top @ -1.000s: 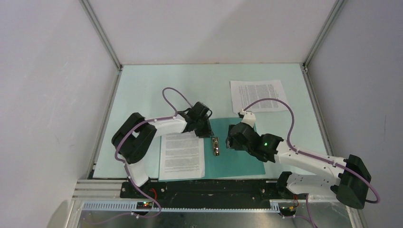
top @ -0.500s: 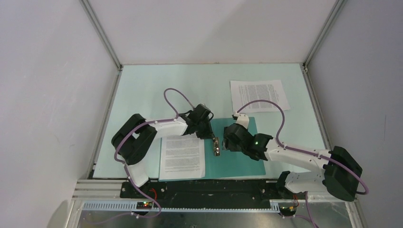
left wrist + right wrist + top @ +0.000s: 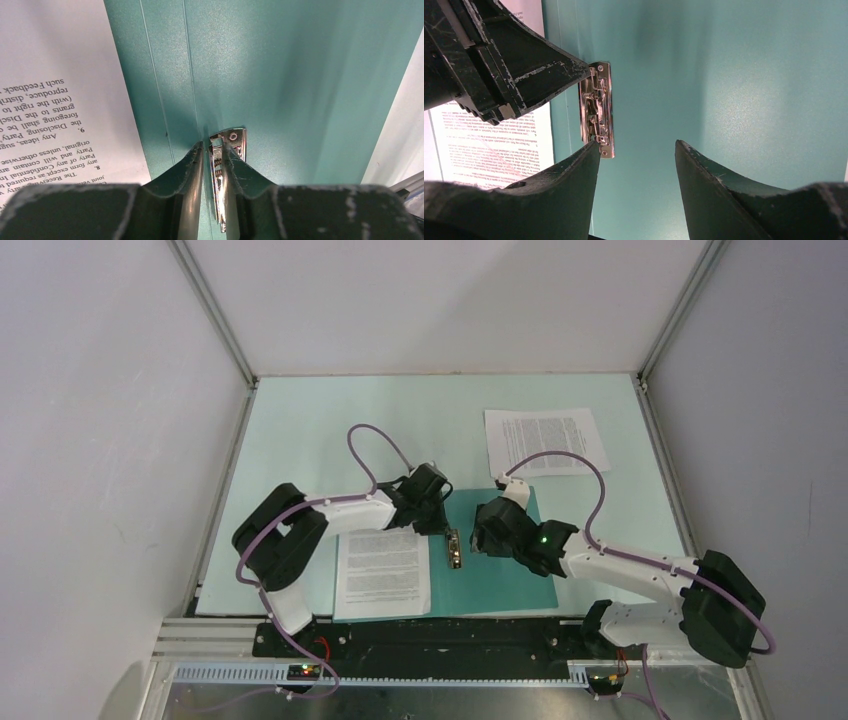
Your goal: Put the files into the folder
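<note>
The dark teal folder (image 3: 510, 565) lies open near the front edge. One printed sheet (image 3: 383, 570) lies on its left half. The second sheet (image 3: 545, 440) lies on the table at the back right. My left gripper (image 3: 443, 527) is at the far end of the metal clip (image 3: 455, 550) on the spine. In the left wrist view its jaws (image 3: 212, 147) are closed narrowly around the clip's lever (image 3: 235, 137). My right gripper (image 3: 478, 540) is open and empty over the folder's right half (image 3: 724, 75), its left finger (image 3: 574, 170) beside the clip's near end (image 3: 598, 107).
Pale mint tabletop (image 3: 320, 430) with grey walls on three sides. A black rail (image 3: 430, 635) with the arm bases runs along the front edge. Purple cables (image 3: 375, 445) loop above both arms.
My right arm has lowered its gripper a little. My left gripper has shifted slightly right at the clip's far end. The sheets and folder have not moved.
</note>
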